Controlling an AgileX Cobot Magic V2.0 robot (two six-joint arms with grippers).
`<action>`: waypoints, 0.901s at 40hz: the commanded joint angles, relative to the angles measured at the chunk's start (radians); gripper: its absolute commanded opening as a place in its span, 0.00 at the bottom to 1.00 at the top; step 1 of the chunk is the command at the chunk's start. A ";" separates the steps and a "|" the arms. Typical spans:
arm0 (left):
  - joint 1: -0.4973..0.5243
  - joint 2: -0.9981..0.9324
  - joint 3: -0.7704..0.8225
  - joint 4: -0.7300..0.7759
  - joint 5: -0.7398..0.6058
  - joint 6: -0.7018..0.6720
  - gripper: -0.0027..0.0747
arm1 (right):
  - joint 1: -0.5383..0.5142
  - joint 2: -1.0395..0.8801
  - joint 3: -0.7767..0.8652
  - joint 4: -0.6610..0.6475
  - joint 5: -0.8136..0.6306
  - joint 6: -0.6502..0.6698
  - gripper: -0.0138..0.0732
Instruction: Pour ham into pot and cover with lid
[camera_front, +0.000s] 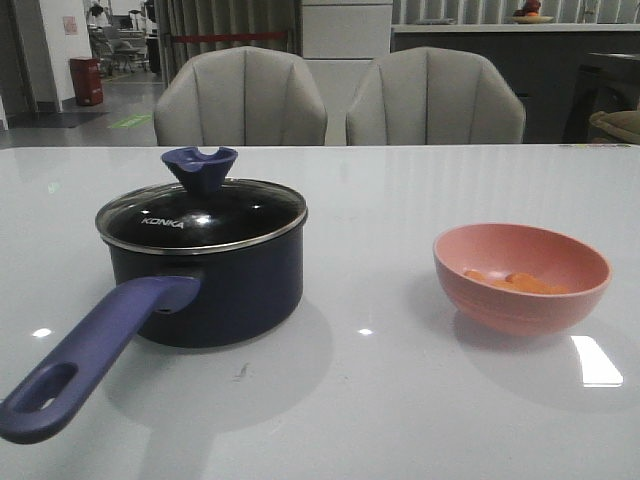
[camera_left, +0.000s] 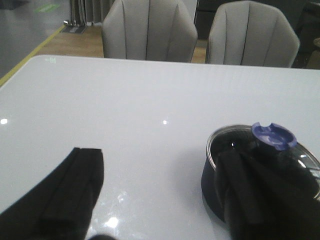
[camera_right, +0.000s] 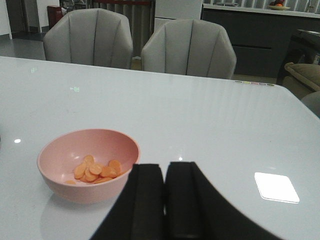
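Left of the surface: the pot, dark navy, sits flat with the lid already on it. Long axis runs along the handle, which points toward the robot and a little to its left, hole end nearest. Judged heavy and stiff; the handle gives the best purchase if it must be steadied

Lid: glass in a metal rim, so probably fragile and slick. Take it by the blue knob, upright at centre, funnel mouth up. It has to come off before any pouring

Left end effector: fingers spread wide apart, holding nothing, one finger near the pot's side in the left wrist view

Right of the surface, well apart from the pot: pink bowl, upright, mouth up. The ham, thin orange slices, lies loose in the bottom. Bowl looks light and rigid with a smooth rim; pinch the rim wall. Slices should slide out readily when tipped

Right end effector: fingers pressed together, empty, still away from the bowl
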 joint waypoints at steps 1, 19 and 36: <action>0.002 0.082 -0.117 0.009 0.045 -0.010 0.72 | -0.005 -0.018 -0.006 -0.010 -0.077 0.000 0.33; -0.004 0.617 -0.574 -0.013 0.377 -0.010 0.85 | -0.005 -0.018 -0.006 -0.010 -0.077 0.000 0.33; -0.241 1.014 -0.962 0.009 0.523 -0.081 0.84 | -0.005 -0.018 -0.006 -0.010 -0.077 0.000 0.33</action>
